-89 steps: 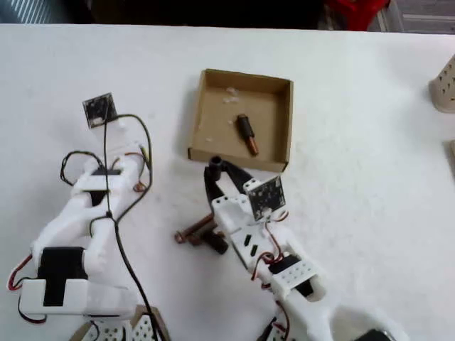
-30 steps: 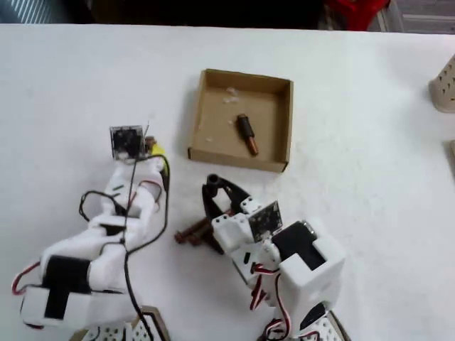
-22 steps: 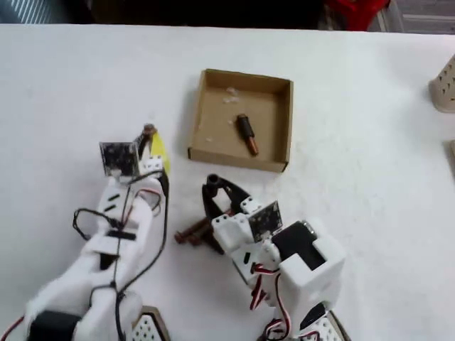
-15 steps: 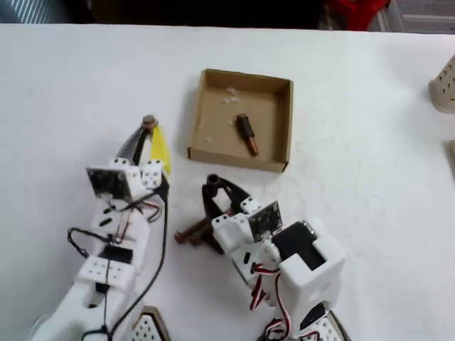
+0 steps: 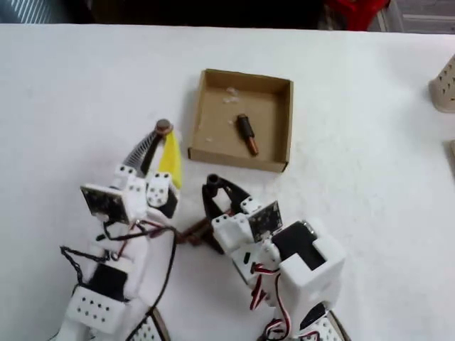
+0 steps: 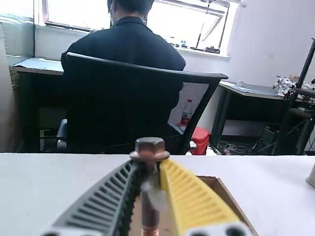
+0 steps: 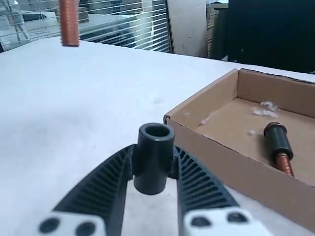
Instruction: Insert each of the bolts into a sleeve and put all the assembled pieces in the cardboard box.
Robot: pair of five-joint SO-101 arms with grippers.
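My left gripper (image 5: 163,135) is shut on a copper bolt (image 5: 163,127), held upright between its grey and yellow fingers, head up (image 6: 149,147), left of the cardboard box (image 5: 207,112). My right gripper (image 5: 213,190) is shut on a black sleeve (image 5: 211,185) standing upright, bore up (image 7: 154,156), just in front of the box's near wall (image 7: 231,147). The bolt's threaded end (image 7: 69,22) hangs off to the sleeve's side, higher than it. One assembled bolt and sleeve (image 5: 247,133) lies inside the box (image 7: 278,146).
Loose copper bolts (image 5: 190,231) lie on the white table between the two arms, partly hidden by them. A cream perforated object (image 5: 444,85) stands at the far right edge. Open table lies left of and behind the box.
The left arm lifted the bolt off the table and carried it up and right, toward the box and the sleeve. The right arm drew back slightly earlier and has since held still.
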